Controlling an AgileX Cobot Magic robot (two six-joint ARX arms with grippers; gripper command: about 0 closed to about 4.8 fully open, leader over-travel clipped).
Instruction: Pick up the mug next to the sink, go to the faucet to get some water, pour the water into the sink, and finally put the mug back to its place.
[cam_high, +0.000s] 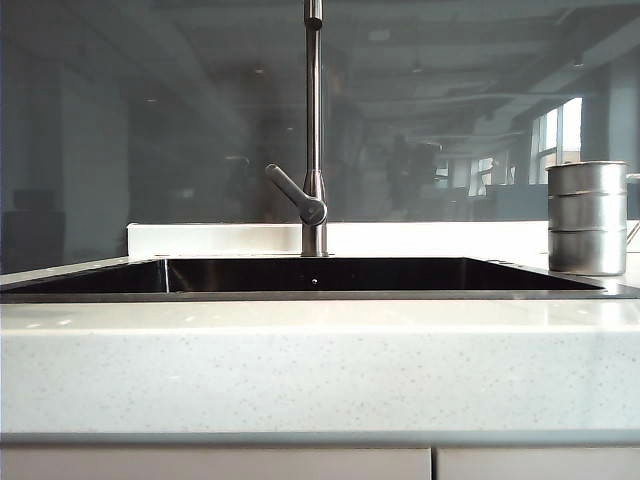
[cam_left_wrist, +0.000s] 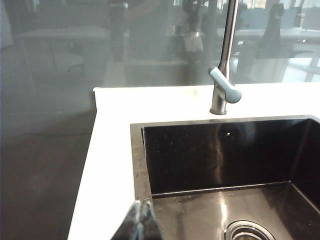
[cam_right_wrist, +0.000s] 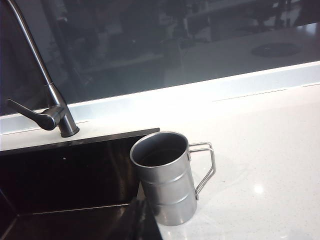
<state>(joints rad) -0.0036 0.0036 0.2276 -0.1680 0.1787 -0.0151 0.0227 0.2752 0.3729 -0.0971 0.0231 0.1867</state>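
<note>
The shiny steel mug (cam_high: 587, 218) stands upright on the white counter just right of the sink (cam_high: 330, 274), its thin handle turned away from the basin. In the right wrist view the mug (cam_right_wrist: 165, 180) looks empty. My right gripper (cam_right_wrist: 141, 201) is shut and empty, its dark tips over the sink's (cam_right_wrist: 85, 140) corner, close beside the mug and not touching it. My left gripper (cam_left_wrist: 142, 201) is nearly shut over the sink's (cam_left_wrist: 137, 165) other rim. The faucet (cam_high: 314, 130) rises behind the basin's middle, lever angled left. Neither arm shows in the exterior view.
White speckled counter (cam_high: 320, 360) surrounds the basin, with a low white ledge (cam_high: 220, 238) and a dark glass wall behind. A round drain (cam_left_wrist: 247, 231) sits in the basin floor. The faucet's (cam_left_wrist: 225, 65) pipe stands tall over the back rim.
</note>
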